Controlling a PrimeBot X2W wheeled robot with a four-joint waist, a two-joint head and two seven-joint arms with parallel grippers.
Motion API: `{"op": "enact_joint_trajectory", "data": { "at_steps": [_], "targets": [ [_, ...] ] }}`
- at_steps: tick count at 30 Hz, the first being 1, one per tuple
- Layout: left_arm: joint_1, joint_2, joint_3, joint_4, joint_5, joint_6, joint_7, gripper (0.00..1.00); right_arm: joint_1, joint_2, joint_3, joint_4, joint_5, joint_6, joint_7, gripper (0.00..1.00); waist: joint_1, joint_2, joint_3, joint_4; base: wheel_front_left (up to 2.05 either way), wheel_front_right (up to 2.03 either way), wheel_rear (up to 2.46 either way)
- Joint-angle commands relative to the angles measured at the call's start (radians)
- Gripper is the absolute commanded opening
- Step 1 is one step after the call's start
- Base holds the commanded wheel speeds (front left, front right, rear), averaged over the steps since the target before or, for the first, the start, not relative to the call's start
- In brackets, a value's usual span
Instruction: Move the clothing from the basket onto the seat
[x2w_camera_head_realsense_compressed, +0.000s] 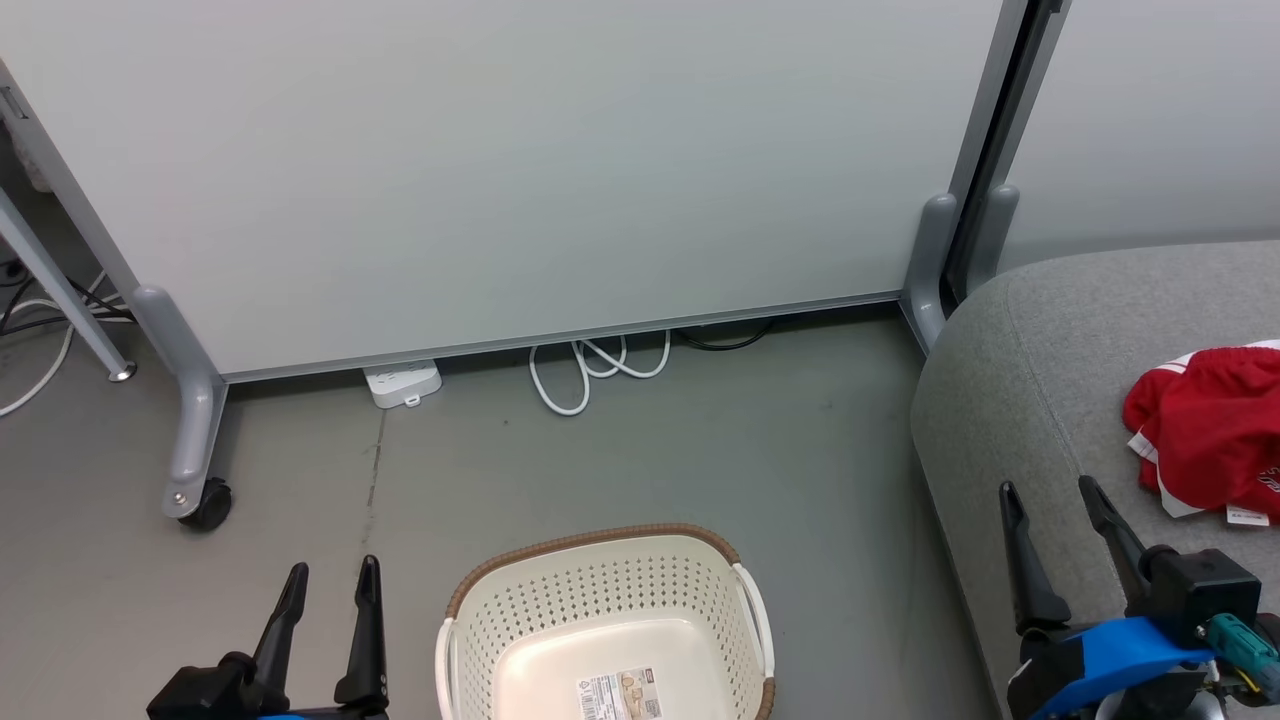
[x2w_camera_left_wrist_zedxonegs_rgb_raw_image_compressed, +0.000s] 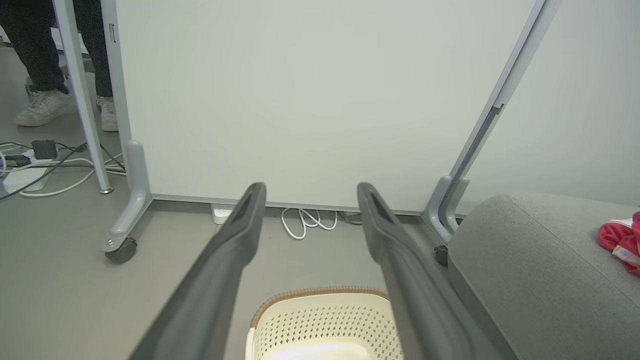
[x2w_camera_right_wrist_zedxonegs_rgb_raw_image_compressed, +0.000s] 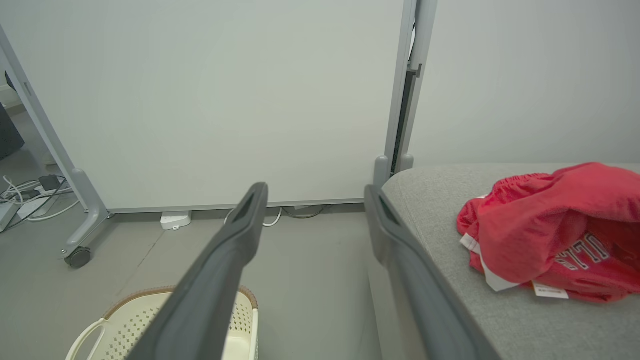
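Seemingly the job is finished: the clothing (x2w_camera_head_realsense_compressed: 1210, 430) lies heaped on the seat (x2w_camera_head_realsense_compressed: 1020, 400) at the right, the basket (x2w_camera_head_realsense_compressed: 590, 540) nearby shows no garment inside, and the left gripper (x2w_camera_head_realsense_compressed: 333, 572) and right gripper (x2w_camera_head_realsense_compressed: 1046, 487) stand open, holding nothing.

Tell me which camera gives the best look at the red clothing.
The right wrist view: the red clothing lies close and nearly whole on the grey seat, white lettering and tags visible. The head view cuts it at the right edge; the left wrist view catches a small corner.
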Motion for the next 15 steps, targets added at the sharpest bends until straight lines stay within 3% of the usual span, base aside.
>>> {"op": "enact_joint_trajectory", "data": {
  "at_steps": [1, 13, 14, 15],
  "targets": [
    [0.014, 0.002, 0.006, -0.001, 0.006, -0.007, -0.003, 1.00, 0.013, 0.006, 0.001, -0.009, 0.007, 0.000, 0.004, 1.00, 0.0000, 0.0000, 0.001, 0.001, 0.00, 0.00, 0.00],
    [0.008, -0.005, 0.024, 0.006, 0.023, -0.016, -0.003, 1.00, 0.014, 0.012, 0.015, -0.009, 0.007, 0.000, 0.005, 1.00, 0.0000, 0.0000, 0.011, -0.006, 0.00, 0.00, 0.00],
    [0.000, -0.007, 0.022, 0.005, 0.021, -0.014, 0.000, 0.00, 0.001, 0.007, 0.012, -0.008, 0.001, 0.000, 0.006, 0.00, 0.0000, 0.0000, 0.011, -0.007, 0.00, 0.00, 0.00],
    [0.000, -0.008, 0.022, 0.013, 0.020, -0.014, 0.002, 0.00, 0.001, 0.007, 0.011, 0.001, 0.002, 0.000, 0.007, 0.00, 0.0000, 0.0000, 0.012, -0.007, 0.00, 0.00, 0.00]
  ]
}}
